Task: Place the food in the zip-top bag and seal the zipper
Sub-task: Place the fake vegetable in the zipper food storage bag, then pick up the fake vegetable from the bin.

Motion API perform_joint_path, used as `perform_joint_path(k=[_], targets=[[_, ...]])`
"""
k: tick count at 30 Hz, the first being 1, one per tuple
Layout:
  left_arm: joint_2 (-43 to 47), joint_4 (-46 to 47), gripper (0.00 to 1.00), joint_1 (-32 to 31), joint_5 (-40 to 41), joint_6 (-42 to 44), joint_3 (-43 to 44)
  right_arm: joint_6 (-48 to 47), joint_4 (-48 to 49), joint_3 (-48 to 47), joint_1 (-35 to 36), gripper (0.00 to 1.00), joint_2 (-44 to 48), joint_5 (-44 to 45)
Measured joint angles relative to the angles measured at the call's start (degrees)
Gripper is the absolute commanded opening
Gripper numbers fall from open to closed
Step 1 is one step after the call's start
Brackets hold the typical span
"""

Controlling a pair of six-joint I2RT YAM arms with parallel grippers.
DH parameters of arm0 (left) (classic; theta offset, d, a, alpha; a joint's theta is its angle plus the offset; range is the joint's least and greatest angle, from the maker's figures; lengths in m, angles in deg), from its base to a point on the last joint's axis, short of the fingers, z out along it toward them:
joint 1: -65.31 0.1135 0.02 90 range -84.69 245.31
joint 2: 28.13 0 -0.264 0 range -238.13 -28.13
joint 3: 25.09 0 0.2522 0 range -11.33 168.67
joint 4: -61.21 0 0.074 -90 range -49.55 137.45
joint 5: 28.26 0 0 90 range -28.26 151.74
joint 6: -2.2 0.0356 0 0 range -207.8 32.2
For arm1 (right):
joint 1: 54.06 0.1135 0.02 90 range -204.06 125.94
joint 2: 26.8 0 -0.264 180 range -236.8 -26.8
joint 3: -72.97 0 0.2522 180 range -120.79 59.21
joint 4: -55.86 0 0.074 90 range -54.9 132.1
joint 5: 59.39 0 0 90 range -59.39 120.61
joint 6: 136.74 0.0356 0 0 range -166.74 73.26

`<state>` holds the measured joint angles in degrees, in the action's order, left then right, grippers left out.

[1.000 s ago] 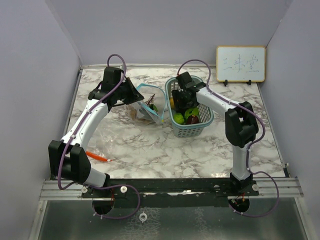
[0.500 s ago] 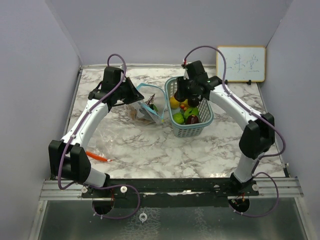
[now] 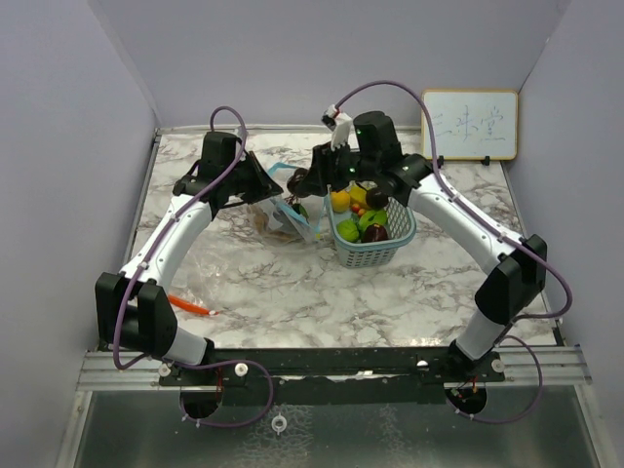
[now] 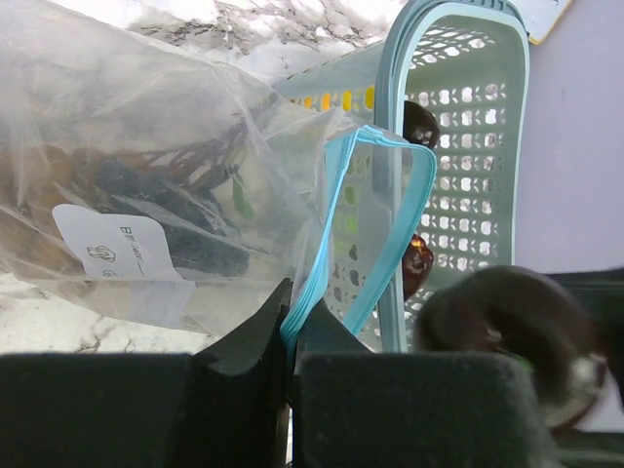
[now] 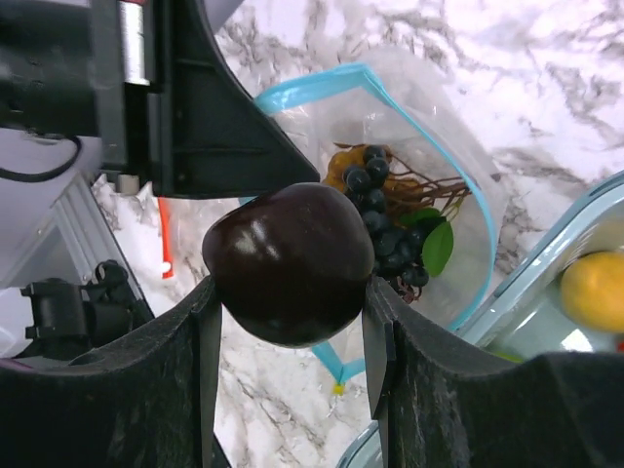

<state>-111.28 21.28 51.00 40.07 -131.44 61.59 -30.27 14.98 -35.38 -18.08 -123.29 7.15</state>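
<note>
A clear zip-top bag (image 3: 283,207) with a blue zipper rim (image 4: 327,229) lies left of the teal basket. It holds a dark purple grape bunch (image 5: 388,229) and a tan-brown cluster (image 5: 346,161). My left gripper (image 3: 261,184) is shut on the bag's blue rim and holds the mouth open. My right gripper (image 3: 307,180) is shut on a dark red-brown round fruit (image 5: 289,262), held above the bag's mouth. Green fruits (image 3: 349,230), yellow pieces (image 3: 340,201) and another dark red piece (image 3: 376,233) lie in the basket.
The teal mesh basket (image 3: 390,249) stands right of the bag. An orange stick (image 3: 187,304) lies at the front left. A small whiteboard (image 3: 469,124) leans on the back wall at the right. Grey walls close the sides.
My right gripper has lifted out of the basket with the dark red-brown fruit and moved left to above the bag's mouth. The left arm has held still.
</note>
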Motion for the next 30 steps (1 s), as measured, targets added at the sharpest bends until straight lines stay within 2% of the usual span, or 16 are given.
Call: perform_joint_path(k=[1,3,6,8,12,15,23,30], targets=[[0.00,0.02,0.00,0.00,0.00,-0.04,0.00,0.11,0.13,0.09,0.24,0.55,-0.66,-0.22],[0.00,0.02,0.00,0.00,0.00,-0.22,0.00,0.63,0.17,0.09,0.39,0.59,-2.64,-0.09],[0.09,0.02,0.00,0.00,0.00,-0.39,-0.02,0.83,-0.09,0.09,0.26,0.83,-5.51,1.84],[0.22,0.02,0.00,0.00,0.00,-0.44,-0.15,0.74,-0.81,0.09,0.26,0.91,-6.12,4.02],[0.35,0.33,0.00,0.07,-0.02,-0.59,-0.66,-0.07,-1.36,0.09,-0.07,0.93,-5.40,8.52],[0.35,0.52,0.00,0.04,-0.04,-0.61,-0.68,-0.50,-2.03,0.09,-0.09,0.97,-4.39,11.67],[0.35,0.85,0.00,0.07,-0.11,-0.61,-0.72,0.83,-10.05,-2.03,-2.60,0.95,-2.64,28.39],[0.35,0.85,0.00,0.07,-0.42,-0.57,-0.76,2.16,-16.20,-3.76,-5.99,0.93,-9.14,39.56]])
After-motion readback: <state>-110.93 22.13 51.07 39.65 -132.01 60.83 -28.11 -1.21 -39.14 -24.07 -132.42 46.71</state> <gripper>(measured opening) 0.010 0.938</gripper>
